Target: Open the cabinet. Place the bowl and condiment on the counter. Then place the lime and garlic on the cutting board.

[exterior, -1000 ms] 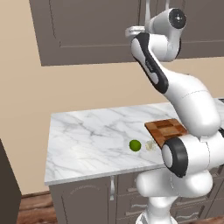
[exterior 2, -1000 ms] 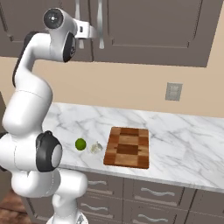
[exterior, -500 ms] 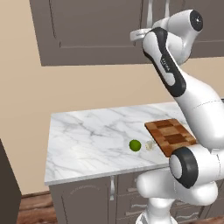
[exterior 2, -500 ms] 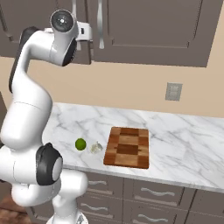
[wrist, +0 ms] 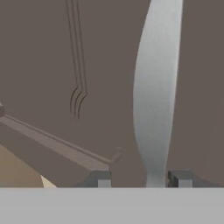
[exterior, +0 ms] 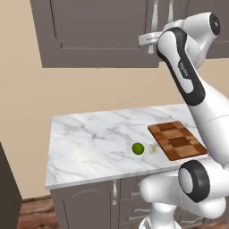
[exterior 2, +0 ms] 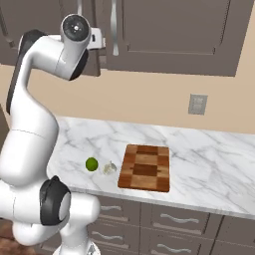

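The cabinet [exterior: 103, 31] [exterior 2: 174, 35] hangs on the wall with its dark left door slightly ajar. My gripper [exterior: 150, 40] [exterior 2: 103, 40] is raised in front of it. In the hand view the gripper [wrist: 141, 179] stands open, with the long silver handle [wrist: 157, 87] between its fingertips, nearer the right fingertip [wrist: 180, 178] and apart from the left one. On the marble counter [exterior: 89, 143] [exterior 2: 209, 164] lie the lime [exterior: 137, 148] [exterior 2: 91, 164] and the garlic [exterior: 154, 149] [exterior 2: 109, 168], side by side just off the cutting board [exterior: 178, 140] [exterior 2: 145, 167]. The bowl and condiment are hidden.
A wall outlet [exterior 2: 197, 104] sits above the counter's right part. Lower cabinets and drawers [exterior 2: 169, 219] run under the counter. A dark tall block [exterior: 6, 188] stands at the counter's left end.
The hand has drawn back from the cabinet with the door's handle and the arm has folded back. Over the last half second it has kept moving. Lime, garlic and board lie as before.
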You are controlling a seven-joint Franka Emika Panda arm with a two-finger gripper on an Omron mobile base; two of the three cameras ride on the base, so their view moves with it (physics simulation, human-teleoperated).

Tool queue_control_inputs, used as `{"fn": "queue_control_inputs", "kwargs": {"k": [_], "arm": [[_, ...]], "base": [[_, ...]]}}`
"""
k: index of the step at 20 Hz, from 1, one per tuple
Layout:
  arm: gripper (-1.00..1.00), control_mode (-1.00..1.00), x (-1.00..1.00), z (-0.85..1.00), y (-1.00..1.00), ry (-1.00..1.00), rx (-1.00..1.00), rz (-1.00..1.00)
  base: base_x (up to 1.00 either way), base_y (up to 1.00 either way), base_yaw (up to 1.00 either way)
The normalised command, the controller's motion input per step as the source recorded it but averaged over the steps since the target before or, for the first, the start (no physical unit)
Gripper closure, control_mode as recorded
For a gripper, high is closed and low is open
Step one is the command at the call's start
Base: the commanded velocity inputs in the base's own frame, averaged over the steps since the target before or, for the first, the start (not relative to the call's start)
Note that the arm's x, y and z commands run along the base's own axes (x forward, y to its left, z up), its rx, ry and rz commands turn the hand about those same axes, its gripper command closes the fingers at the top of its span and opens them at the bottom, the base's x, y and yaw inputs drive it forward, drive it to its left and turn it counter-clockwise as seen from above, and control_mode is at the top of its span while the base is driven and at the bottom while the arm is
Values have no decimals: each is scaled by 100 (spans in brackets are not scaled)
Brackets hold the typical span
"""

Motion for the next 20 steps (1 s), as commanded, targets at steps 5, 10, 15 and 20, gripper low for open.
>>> {"fn": "queue_control_inputs", "kwargs": {"k": [5, 10, 15, 20], "arm": [[100, -100, -37, 0, 75, 0, -3, 0], [100, -100, -42, 0, 82, 0, -4, 0], [100, -100, -31, 0, 98, 0, -7, 0], [100, -100, -15, 0, 100, 0, -9, -3]], "base": [[0, 0, 0], [0, 0, 0], [0, 0, 0], [0, 0, 0]]}}
